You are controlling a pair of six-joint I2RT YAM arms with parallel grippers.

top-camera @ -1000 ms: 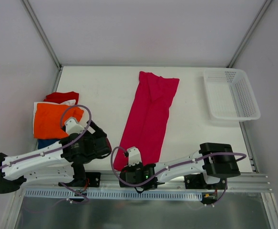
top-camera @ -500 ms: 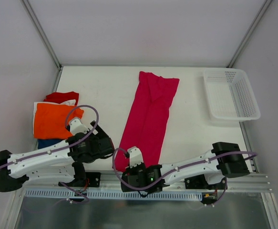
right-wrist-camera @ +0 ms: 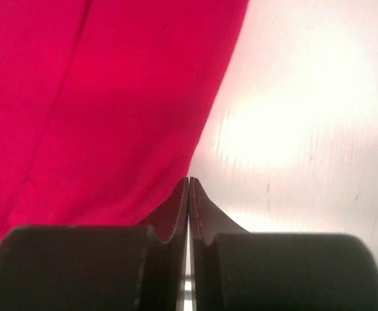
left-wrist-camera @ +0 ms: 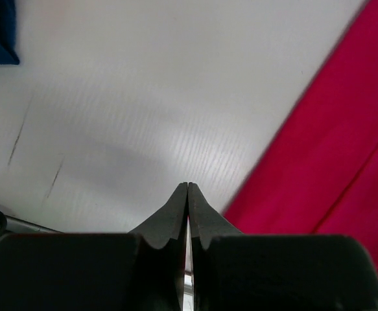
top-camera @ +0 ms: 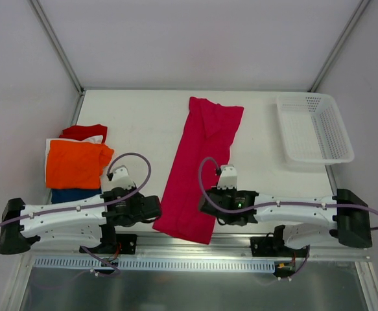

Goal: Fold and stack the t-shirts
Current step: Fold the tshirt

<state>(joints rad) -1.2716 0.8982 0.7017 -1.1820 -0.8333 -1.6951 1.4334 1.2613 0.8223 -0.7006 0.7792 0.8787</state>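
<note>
Magenta shirt [top-camera: 201, 165] laid mid-table as long strip; lengthwise fold judged done. Left gripper [top-camera: 157, 210] and right gripper [top-camera: 203, 206] set at strip's near side edges, jaws pressed together; cloth pinch not confirmed. Crosswise fold called for next: firm hold on near end needed, then transfer to stack [top-camera: 77, 165].

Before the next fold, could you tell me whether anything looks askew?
The folded magenta-pink cloth t-shirt lies slanted across the white table. At left, a red t-shirt and a dark blue t-shirt poke out from under the orange t-shirt.
</note>
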